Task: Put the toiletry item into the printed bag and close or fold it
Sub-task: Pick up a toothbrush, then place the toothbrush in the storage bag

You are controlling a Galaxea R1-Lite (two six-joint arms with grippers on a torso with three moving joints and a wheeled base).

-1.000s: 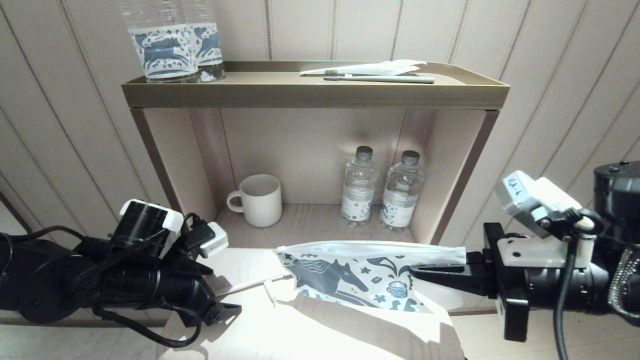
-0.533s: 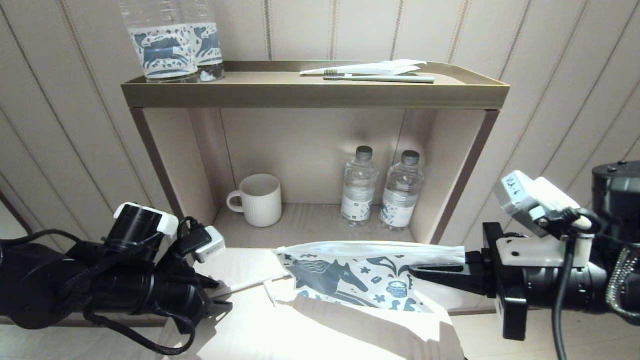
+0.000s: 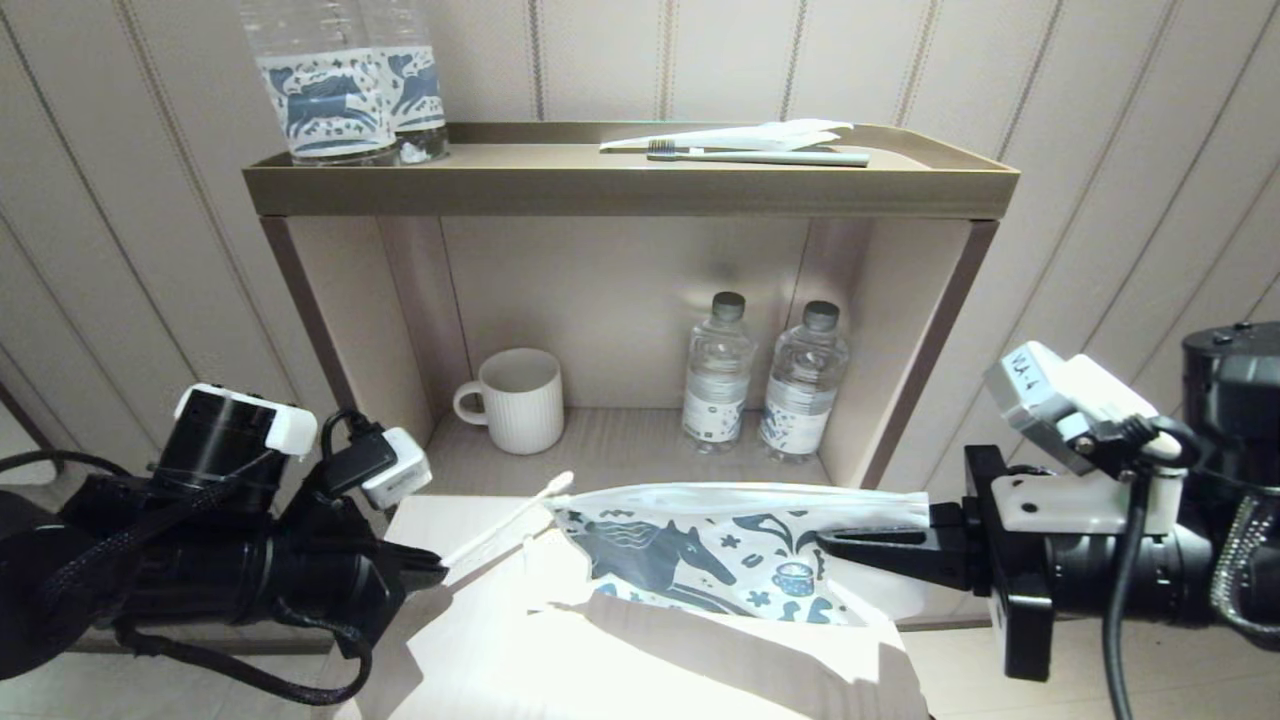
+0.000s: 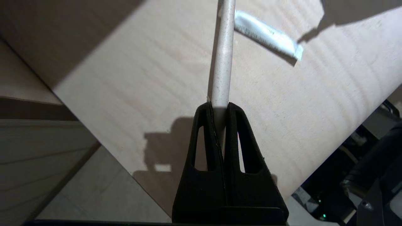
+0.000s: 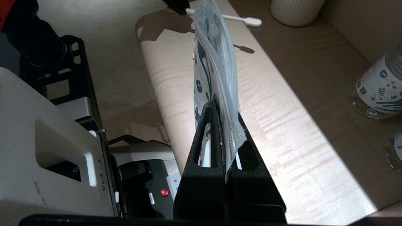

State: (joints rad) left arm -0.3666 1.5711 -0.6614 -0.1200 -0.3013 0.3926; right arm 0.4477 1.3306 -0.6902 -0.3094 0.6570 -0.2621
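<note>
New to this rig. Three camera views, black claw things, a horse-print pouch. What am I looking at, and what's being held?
It is a two-armed robot. The wide picture comes from a camera on its head, looking down at a pale wooden counter in front of a shelf unit. The other two pictures come from cameras on each wrist, looking along the black fingers.

The left pincer is shut on one end of a thin white toothbrush, whose brush end points up towards the pouch. The left wrist view shows the handle clamped between the fingers.

The right pincer is shut on one end of the printed bag, holding it on edge above the counter.

A small sachet lies on the counter. In the shelf stand a white mug and two small water bottles; on top are another toothbrush and two larger bottles.
</note>
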